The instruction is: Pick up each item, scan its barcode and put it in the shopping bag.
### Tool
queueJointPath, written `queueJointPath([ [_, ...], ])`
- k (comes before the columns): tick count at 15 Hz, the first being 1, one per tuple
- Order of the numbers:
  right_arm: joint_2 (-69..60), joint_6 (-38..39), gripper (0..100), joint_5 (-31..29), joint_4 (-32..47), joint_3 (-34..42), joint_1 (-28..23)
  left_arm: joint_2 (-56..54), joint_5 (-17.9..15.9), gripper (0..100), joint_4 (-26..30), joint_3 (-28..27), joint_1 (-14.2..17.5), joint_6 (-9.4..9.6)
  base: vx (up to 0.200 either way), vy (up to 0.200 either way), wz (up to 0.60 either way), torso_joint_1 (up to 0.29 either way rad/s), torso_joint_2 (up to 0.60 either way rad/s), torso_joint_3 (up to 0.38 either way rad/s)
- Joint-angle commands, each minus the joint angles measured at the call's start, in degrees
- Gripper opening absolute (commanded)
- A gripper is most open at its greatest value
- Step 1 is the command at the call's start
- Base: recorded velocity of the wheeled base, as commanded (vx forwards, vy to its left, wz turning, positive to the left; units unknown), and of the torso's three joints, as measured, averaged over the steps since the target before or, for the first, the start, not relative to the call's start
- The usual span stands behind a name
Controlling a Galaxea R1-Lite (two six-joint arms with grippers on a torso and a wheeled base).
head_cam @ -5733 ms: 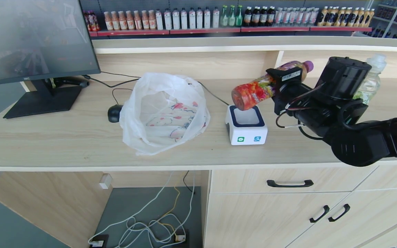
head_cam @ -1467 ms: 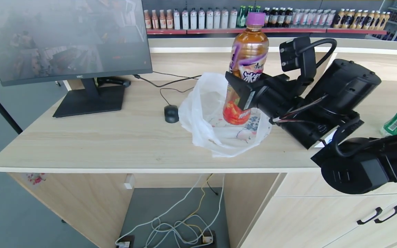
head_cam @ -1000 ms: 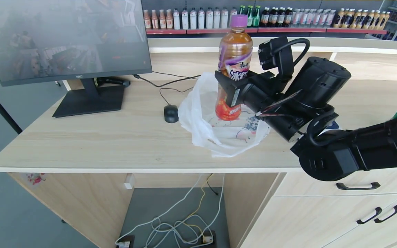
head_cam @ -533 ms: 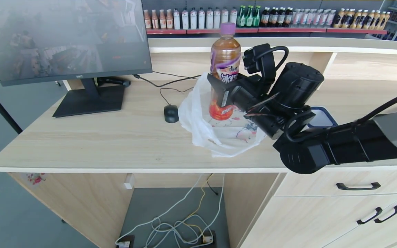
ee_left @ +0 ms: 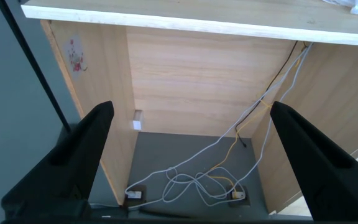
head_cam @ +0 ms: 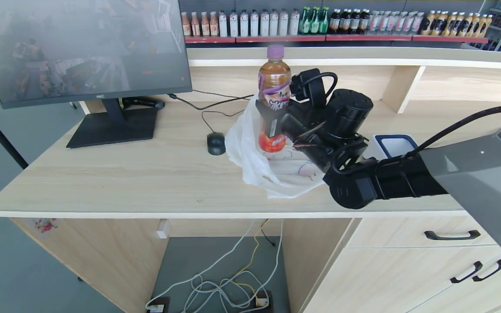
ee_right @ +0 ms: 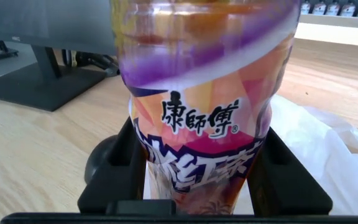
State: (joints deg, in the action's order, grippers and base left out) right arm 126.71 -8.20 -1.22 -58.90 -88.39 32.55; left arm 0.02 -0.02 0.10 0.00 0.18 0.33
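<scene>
Over the shopping bag, the right gripper holds the bottle upright, clamped on its middle; the left gripper is spread wide.

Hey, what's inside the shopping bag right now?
The bottle, upright in the right hand, has its base at the mouth of the bag. Below it, red and blue marks show on white plastic; item or print, I cannot tell. The arm covers the bag's right side.

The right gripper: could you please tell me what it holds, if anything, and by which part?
The right gripper holds the purple-capped drink bottle upright, clamped around its labelled middle.
</scene>
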Motion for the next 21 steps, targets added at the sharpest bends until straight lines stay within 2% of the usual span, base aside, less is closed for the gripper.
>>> queueJointPath([
  [1, 1.96, 0.03, 0, -0.01, -0.07, -0.99, -0.21, -0.02, 0.02, 100, -0.01, 0.00, -0.01, 0.02, 0.000, 0.000, 0.00, 0.000, 0.00, 0.000],
  [21, 7.24, 0.73, 0, -0.10, -1.92, -1.43, -1.00, -0.02, 0.02, 100, -0.01, 0.00, -0.01, 0.02, 0.000, 0.000, 0.00, 0.000, 0.00, 0.000],
])
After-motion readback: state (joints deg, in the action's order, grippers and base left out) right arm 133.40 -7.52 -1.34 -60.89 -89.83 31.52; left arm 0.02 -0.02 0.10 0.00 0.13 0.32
